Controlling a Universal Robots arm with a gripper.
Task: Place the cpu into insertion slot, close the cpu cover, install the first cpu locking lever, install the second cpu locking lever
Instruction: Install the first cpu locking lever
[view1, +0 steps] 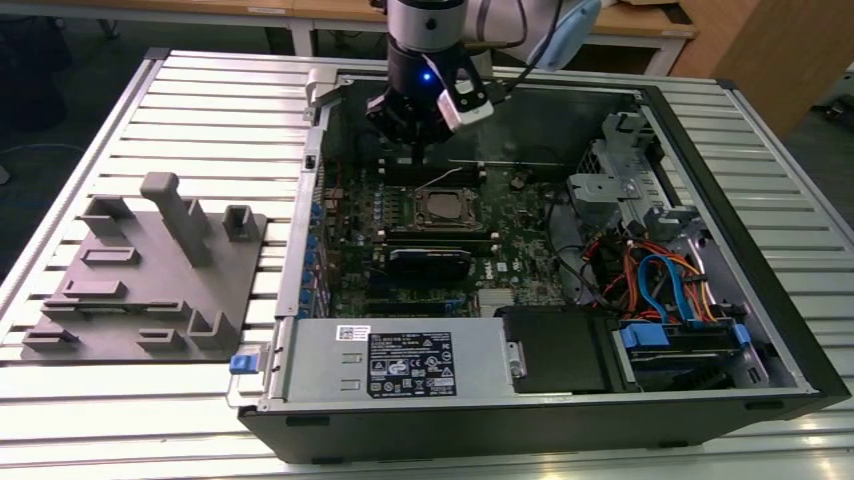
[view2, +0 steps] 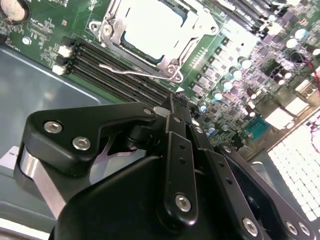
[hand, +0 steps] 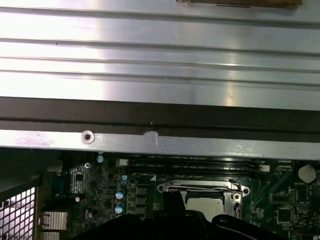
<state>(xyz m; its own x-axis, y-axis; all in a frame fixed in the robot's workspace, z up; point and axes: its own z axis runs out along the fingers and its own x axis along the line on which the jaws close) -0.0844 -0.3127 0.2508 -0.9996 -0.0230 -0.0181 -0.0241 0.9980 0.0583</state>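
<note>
The insertion slot (view1: 447, 207) sits on the green motherboard inside the open computer case. The cpu (view2: 150, 25) lies in it with its silver top up, also seen in the first wrist view (hand: 212, 202). The cpu cover (view2: 111, 22) lies flat around the chip as a silver frame. One thin wire locking lever (view2: 125, 70) sticks out sideways from the socket over the black memory slots. My gripper (view1: 424, 158) hangs a little above the board just behind the socket, beside that lever, with its black fingers (view2: 173, 107) together and holding nothing.
A grey fixture plate (view1: 147, 270) with upright pegs lies at the exterior view's left. A power supply (view1: 387, 365) fills the case's near end. Drive cage and coloured cables (view1: 661, 280) crowd the exterior view's right. The case's metal wall (hand: 160, 145) stands close behind the gripper.
</note>
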